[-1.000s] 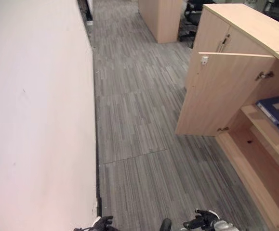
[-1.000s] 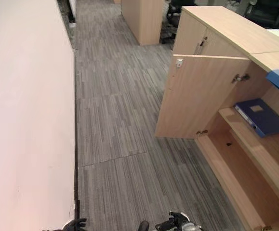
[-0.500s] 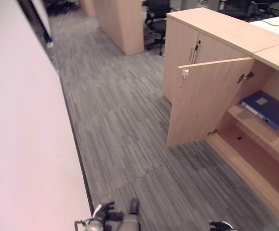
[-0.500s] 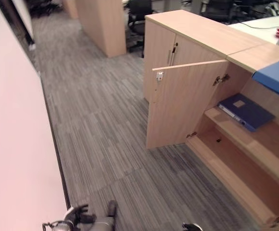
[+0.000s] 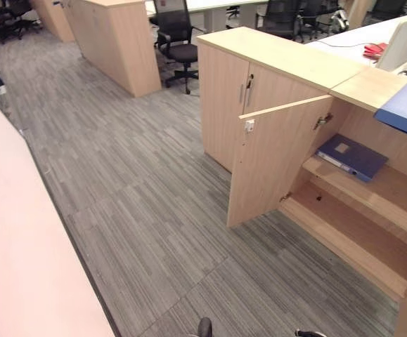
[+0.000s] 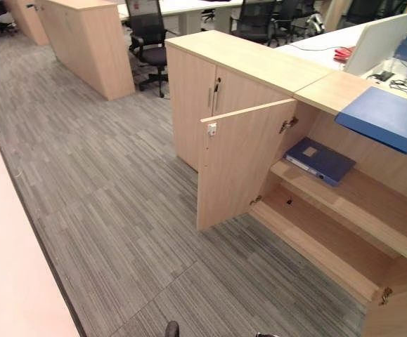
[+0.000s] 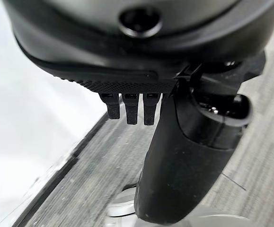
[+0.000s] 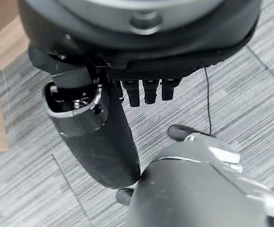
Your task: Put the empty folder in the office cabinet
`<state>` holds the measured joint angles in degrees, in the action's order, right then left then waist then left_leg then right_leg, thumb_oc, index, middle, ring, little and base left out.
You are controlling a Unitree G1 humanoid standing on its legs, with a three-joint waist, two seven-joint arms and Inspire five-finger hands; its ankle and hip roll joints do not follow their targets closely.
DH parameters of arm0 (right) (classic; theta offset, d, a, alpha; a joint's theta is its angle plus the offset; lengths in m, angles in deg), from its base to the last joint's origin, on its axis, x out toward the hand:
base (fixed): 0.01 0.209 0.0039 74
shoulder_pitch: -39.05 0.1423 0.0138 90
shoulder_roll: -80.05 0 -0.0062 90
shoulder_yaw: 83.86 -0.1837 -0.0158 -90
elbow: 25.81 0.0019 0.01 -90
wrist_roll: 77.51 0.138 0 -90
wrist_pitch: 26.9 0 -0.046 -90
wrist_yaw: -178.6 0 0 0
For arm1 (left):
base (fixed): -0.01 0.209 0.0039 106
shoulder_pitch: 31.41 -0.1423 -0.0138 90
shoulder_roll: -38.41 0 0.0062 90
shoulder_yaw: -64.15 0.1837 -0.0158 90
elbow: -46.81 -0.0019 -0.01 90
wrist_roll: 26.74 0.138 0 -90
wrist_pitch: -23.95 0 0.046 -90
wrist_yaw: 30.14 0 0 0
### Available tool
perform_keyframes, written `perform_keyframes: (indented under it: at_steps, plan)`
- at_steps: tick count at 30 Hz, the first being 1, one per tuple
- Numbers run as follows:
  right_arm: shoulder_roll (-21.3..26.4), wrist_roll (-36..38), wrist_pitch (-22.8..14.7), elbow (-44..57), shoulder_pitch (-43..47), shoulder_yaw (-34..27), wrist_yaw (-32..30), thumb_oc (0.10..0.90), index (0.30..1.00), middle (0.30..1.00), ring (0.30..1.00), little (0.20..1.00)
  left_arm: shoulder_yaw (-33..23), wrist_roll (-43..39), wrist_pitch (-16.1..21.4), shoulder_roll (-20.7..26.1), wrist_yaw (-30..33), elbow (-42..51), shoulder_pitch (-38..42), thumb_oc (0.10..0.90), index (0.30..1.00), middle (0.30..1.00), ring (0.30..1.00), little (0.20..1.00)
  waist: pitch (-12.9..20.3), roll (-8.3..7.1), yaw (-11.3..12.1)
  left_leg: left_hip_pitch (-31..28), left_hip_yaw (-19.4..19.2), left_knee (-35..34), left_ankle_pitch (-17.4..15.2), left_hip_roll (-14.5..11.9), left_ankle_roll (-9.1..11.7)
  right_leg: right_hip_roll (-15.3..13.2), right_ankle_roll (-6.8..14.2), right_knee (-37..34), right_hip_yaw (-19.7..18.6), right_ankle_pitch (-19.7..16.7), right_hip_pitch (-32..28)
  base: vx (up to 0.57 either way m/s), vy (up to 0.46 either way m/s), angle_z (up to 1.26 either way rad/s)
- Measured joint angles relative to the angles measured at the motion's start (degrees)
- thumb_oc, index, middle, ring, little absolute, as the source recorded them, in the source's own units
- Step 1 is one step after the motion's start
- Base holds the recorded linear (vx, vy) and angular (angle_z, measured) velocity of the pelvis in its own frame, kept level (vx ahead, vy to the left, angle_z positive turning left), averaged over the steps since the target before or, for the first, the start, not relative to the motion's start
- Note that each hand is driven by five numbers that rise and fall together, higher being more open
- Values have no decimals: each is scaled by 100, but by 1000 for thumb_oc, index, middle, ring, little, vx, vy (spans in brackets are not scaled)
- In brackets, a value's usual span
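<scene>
Flat blue folder (image 6: 320,160) lies on the wooden cabinet (image 6: 344,203) shelf (door swung open). Left robot hand (image 7: 184,156) and right robot hand (image 8: 94,137) released, holding nothing.

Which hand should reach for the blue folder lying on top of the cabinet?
Right, probably. The cabinet and the blue folder on its top lie to the robot's right, past the open door. Both the right hand and left hand hang open and empty, so side decides.
</scene>
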<state>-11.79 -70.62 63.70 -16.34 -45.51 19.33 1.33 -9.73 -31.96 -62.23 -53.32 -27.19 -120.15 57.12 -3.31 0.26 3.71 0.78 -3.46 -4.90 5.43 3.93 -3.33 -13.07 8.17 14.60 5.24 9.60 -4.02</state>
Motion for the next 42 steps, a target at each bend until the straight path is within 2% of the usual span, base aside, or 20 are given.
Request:
perform_keyframes:
  at_steps: [2, 4, 5, 6, 8, 9, 10, 11, 12, 13, 15, 18, 21, 26, 29, 30, 35, 37, 39, 42]
  plan:
    - [-8, 1, -11, -9, 56, -35, -25, 800, 900, 900, 900, 900, 3, 8, 0, -3, -38, -21, 81, 800, 900, 900, 900, 900, -3, 124, 20, -153, -86, -9, -113, 51, -74, -182, -133, 852, 473, -81, 446, 167, 242, -68]
    - [26, -4, -10, 108, 92, -40, -26, 800, 900, 900, 900, 900, -21, 109, -11, 31, -75, -38, 21, 800, 900, 900, 900, 900, 38, 287, 64, -250, -337, -9, -171, 33, -119, -428, -538, 1261, 1085, -72, 548, 138, 126, -71]
    - [25, -9, -2, 187, 82, -24, -25, 800, 900, 900, 900, 900, -56, 118, -10, 60, -80, -34, 38, 800, 900, 900, 900, 900, 26, 152, 83, -314, -473, -5, -204, 86, -128, -524, -524, 1320, 1328, -99, 626, 179, 78, -89]
    - [23, -12, 1, 185, 125, -21, -22, 800, 900, 900, 900, 900, -61, 115, -15, 59, -69, -24, -10, 800, 900, 900, 900, 900, 56, 244, 196, -287, -627, -11, -273, 84, -142, -768, -529, 1576, 1827, -43, 688, 46, -5, -73]
    - [-23, -12, 0, 234, 103, 8, -16, 800, 900, 900, 900, 900, -60, 116, -21, 106, -81, -20, -49, 800, 900, 900, 900, 900, 49, 244, 194, -260, -803, -11, -292, 112, -134, -873, -444, 1714, 1990, -83, 869, 96, -57, -51]
    - [-54, -13, 7, 239, 89, 6, -16, 800, 900, 900, 900, 900, -60, 115, -21, 117, -81, -8, -41, 800, 900, 900, 900, 900, 37, 109, 206, -183, -876, -8, -305, 134, -115, -850, -362, 1543, 2136, -144, 952, 156, -145, -61]
    - [-144, -21, 18, 305, 170, 2, -28, 800, 900, 900, 900, 900, -69, 114, -41, 183, -103, -24, -61, 800, 900, 900, 900, 900, -18, -97, 217, 58, -852, 671, -460, 358, -33, -1116, -141, 1237, 2328, 31, 1021, 117, -133, -107]
    - [-107, -23, 29, 333, 260, 50, -20, 800, 900, 900, 900, 900, -78, 115, -115, 105, -97, -70, -139, 800, 900, 900, 900, 900, -101, -78, 222, 356, -801, 1825, -1051, 273, -174, -1027, -146, 1099, 2211, 116, 1126, 181, -182, -152]
    - [29, -25, -4, 533, 224, 209, -24, 800, 900, 900, 900, 900, -124, 120, -241, -70, -133, -129, -285, 800, 900, 900, 900, 900, -36, 259, 215, 279, -710, 1857, -1532, -12, -196, -734, -82, 901, 2267, 40, 1110, 213, -192, -163]
    - [27, -22, -7, 626, 81, 247, -56, 800, 900, 900, 900, 900, -247, 120, -273, -124, -109, -136, -335, 800, 900, 900, 900, 900, -87, 282, 212, 103, -859, 1604, -1499, -18, -173, -786, 159, 975, 2219, -40, 1206, 351, -272, -164]
    - [43, 6, -9, 783, 115, 172, -50, 800, 900, 900, 900, 900, -458, 121, -246, -150, -101, -158, -293, 800, 900, 900, 900, 900, -137, 338, -80, -162, -1009, 873, -1021, -159, -148, -526, 427, 459, 2320, -330, 1525, 300, -186, -102]
    - [-104, 45, -24, 818, 162, 156, -81, 800, 900, 900, 900, 900, -523, 158, -182, 152, -65, -231, 214, 800, 900, 900, 900, 900, -317, -101, -232, -299, -1030, 421, -766, -72, -16, -434, 552, -998, 2367, -986, 1553, 393, -224, -10]
    - [-159, 45, -44, 676, 177, 175, -75, 800, 900, 900, 900, 900, -544, 265, -78, 153, -61, -143, 489, 800, 900, 900, 900, 900, -323, -206, -286, -401, -980, 205, -747, -27, 12, -462, 559, -1305, 2362, -1432, 1462, 506, -275, 19]
    - [-8, 58, -52, 507, 383, 173, -21, 800, 900, 900, 900, 900, -499, 321, -88, -12, -48, -90, 467, 800, 900, 900, 900, 900, -295, 98, -380, -459, -751, 175, -805, -339, 137, -240, 252, -1131, 2492, -1637, 1428, 405, -301, 24]
    - [-24, 127, -62, 433, 363, 189, -10, 800, 900, 900, 900, 900, -389, 312, -136, 41, 46, -136, 253, 800, 900, 900, 900, 900, -253, 222, -393, -523, -590, 455, -991, -890, 457, 226, -284, -914, 2562, -1467, 1231, 363, -340, 30]
    - [-16, 132, -60, 435, 344, 198, -13, 800, 900, 900, 900, 900, -306, 289, -131, 49, 45, -145, 217, 800, 900, 900, 900, 900, -260, 181, -355, -541, -646, 702, -989, -1089, 449, 406, -651, -960, 2650, -1307, 1085, 450, -504, 30]
    - [-15, 116, -32, 439, 262, 491, -132, 800, 900, 900, 900, 900, -294, 79, -138, 261, 190, -23, 192, 800, 900, 900, 900, 900, -242, -167, -182, 141, -862, 3118, -711, -1807, 945, 999, -1028, -1476, 2648, -991, 396, 268, -318, -18]
    - [4, 114, 0, 394, 202, 836, -191, 800, 900, 900, 900, 900, -290, -98, -130, 403, 292, 344, 167, 800, 900, 900, 900, 900, -252, -273, 0, 661, -663, 4363, -522, -2108, 926, 1287, -1451, -1647, 2472, -1052, 73, 228, -89, -55]
    - [-6, 109, 15, 376, 142, 913, -202, 800, 900, 900, 900, 900, -285, -140, -128, 439, 303, 607, 140, 800, 900, 900, 900, 900, -275, -374, 39, 1057, -404, 4386, -667, -1837, 937, 1308, -1500, -1795, 2323, -920, -61, 212, 8, -30]
    - [34, 106, 60, 363, 129, 991, -187, 800, 900, 900, 900, 900, -293, -358, -89, 418, 260, 1066, 69, 800, 900, 900, 900, 900, -390, -446, 224, 1355, -372, 3068, -611, -1355, 943, 1322, -1498, -1892, 2260, -973, -176, 225, 65, -36]
